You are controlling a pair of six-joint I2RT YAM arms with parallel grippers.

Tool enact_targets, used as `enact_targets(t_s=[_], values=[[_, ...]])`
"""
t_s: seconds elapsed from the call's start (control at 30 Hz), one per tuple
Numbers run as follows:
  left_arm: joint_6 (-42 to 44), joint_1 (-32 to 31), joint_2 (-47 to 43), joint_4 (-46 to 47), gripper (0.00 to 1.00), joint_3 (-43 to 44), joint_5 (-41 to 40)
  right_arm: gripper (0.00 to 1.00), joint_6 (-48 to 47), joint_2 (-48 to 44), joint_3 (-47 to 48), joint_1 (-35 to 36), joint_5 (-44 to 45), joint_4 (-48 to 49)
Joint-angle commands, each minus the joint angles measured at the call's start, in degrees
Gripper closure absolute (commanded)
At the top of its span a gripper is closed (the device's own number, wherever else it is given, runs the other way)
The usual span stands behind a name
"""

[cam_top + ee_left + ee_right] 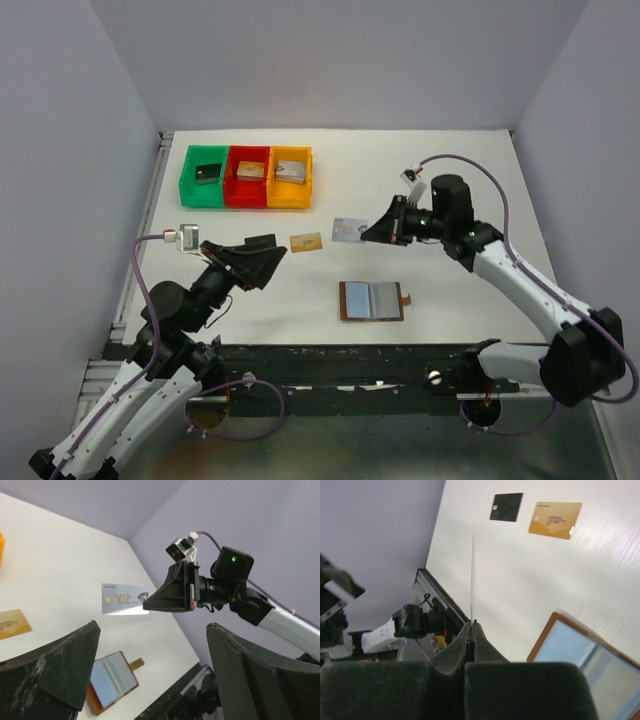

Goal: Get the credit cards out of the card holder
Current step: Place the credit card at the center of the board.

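Right pincer (471, 625) is pinched shut on one edge of a silvery pale blue credit card (122, 599), which sticks straight out past its tips. The card holder (372, 300) lies open on the counter (450, 170) near it, on the side toward the arm bases, pale pockets up. Farther out ahead of the tips a gold card (555, 520) and then a black card (506, 506) lie flat, while the left pincer (262, 252) beyond the gold card stands spread wide with nothing between its jaws.
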Motion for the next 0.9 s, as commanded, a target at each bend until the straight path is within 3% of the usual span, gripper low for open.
enact_targets(t_s=[0.0, 0.17, 0.33, 0.87], values=[[7.3, 0.5, -1.7, -19.5, 0.01, 2.2, -4.8, 1.00, -12.7, 13.9, 12.9, -1.9, 1.0, -17.8], [8.5, 0.4, -3.4, -23.2, 0.01, 1.6, -2.0, 1.00, -19.3, 28.0, 24.5, -3.3, -2.0, -25.8], [10.2, 0.4, -6.4, -25.7, 0.01, 1.5, -2.1, 1.00, -19.7, 36.9, 30.4, -5.4, -3.3, -28.4], [6.4, 0.5, -4.9, -19.7, 0.01, -5.9, 5.4, 0.99, -24.4, 52.7, 42.8, -6.4, -5.1, -37.6]])
